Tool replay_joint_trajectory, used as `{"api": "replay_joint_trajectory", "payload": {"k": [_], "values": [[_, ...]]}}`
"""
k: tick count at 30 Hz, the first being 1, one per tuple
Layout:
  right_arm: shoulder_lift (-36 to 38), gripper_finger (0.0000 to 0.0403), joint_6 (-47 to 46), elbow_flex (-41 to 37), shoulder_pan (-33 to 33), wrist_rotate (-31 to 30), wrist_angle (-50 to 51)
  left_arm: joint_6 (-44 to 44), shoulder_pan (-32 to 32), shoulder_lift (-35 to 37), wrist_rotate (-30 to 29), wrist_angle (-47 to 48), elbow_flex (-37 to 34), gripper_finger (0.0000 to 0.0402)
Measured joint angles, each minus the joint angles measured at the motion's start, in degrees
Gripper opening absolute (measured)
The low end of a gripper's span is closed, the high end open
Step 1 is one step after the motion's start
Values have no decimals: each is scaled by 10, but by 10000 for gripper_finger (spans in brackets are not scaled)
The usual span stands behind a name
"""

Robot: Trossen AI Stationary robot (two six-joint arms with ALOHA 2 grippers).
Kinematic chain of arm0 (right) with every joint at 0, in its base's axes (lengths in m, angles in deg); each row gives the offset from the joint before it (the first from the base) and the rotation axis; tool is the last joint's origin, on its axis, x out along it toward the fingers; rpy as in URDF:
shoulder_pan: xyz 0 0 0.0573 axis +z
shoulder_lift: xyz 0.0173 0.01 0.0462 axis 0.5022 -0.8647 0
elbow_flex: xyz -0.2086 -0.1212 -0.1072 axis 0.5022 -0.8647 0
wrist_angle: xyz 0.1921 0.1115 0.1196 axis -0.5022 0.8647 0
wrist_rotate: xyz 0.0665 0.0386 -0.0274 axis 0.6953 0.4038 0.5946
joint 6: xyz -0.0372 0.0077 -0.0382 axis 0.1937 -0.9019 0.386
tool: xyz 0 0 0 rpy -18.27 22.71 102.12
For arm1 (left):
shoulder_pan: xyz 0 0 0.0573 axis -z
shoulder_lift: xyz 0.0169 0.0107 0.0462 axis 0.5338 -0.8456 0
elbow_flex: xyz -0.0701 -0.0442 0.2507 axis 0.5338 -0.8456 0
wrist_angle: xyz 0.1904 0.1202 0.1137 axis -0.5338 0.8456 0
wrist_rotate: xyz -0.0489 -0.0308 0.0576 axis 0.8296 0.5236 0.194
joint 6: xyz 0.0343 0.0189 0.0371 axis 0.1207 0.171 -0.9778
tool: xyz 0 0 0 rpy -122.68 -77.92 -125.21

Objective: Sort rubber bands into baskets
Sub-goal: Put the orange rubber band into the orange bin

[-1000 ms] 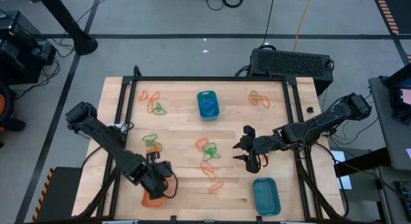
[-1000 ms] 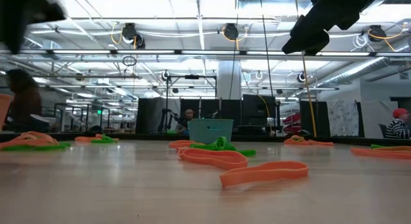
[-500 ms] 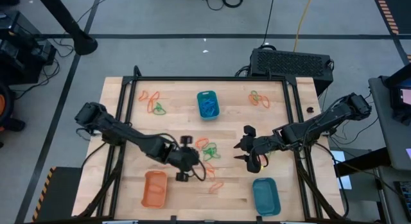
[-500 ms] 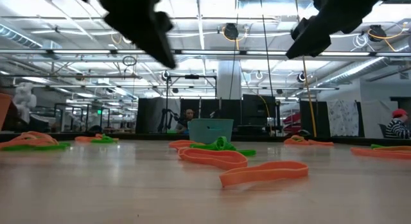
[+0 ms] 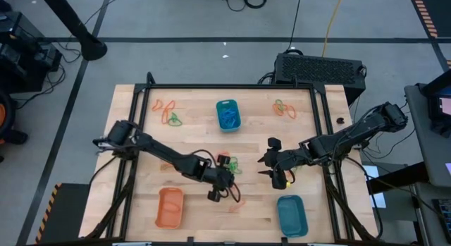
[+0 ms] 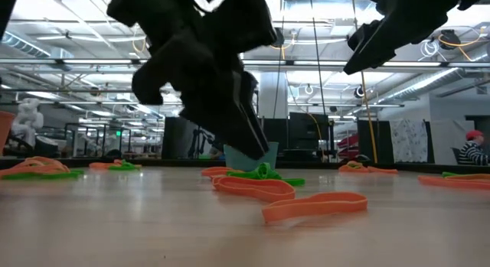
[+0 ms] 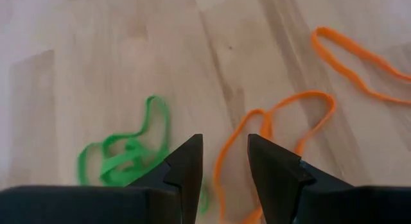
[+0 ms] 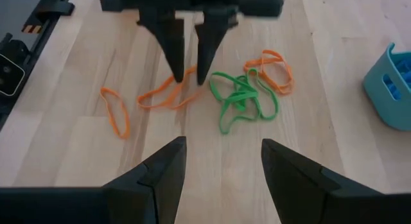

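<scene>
Looking down, high view: we see the left gripper point(image 5: 224, 177) reached to the centre of the wooden table point(image 5: 197, 144), just above a cluster of orange and green rubber bands point(image 5: 230, 163), its fingers a narrow gap apart and holding nothing.
Right gripper, high view: the right gripper point(image 5: 266, 161) hangs right of centre, its fingers spread wide and empty.
Baskets, high view: an orange basket point(image 5: 169, 206) sits at lower left, a teal basket point(image 5: 292, 215) at lower right, and a second teal basket point(image 5: 227, 114) at top centre with blue bands inside.
Other bands, high view: we note loose orange and green bands at upper left point(image 5: 168, 113), upper right point(image 5: 284, 108) and left of centre point(image 5: 167, 157).
Low view: the left arm fills the upper middle of the frame, its fingers point(image 6: 249, 133) pointing down just above the tabletop; orange bands point(image 6: 314, 206) lie in the foreground at right, a green tangle point(image 6: 264, 174) behind them, and the teal basket further back.
Left wrist view: we look past two dark fingers point(image 7: 184, 169) set narrowly apart over an orange band point(image 7: 282, 118), with a green band point(image 7: 128, 150) at lower left and another orange loop point(image 7: 353, 60) at upper right.
Right wrist view: the right arm's own fingers point(image 8: 160, 169) stand wide at the bottom; the left gripper point(image 8: 190, 73) comes down at top centre onto an orange band point(image 8: 164, 92), beside a green and orange tangle point(image 8: 247, 95), with a teal basket point(image 8: 392, 89) at the right edge.
</scene>
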Motion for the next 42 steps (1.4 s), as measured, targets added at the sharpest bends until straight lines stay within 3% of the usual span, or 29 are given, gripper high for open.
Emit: {"api": "replay_joint_trajectory", "payload": {"k": [7,18,31,42], "values": [[0,194,0,0,-2,-3,0,2,0,-35,18,-6,0,132],[0,194,2,0,-3,-15,0,2,0,-32,19,-3,0,132],[0,194,2,0,-3,-16,-4,6,1,29,28,25,3,132],[0,194,2,0,-3,-16,-8,21,5,-21,32,13,0,132]]}}
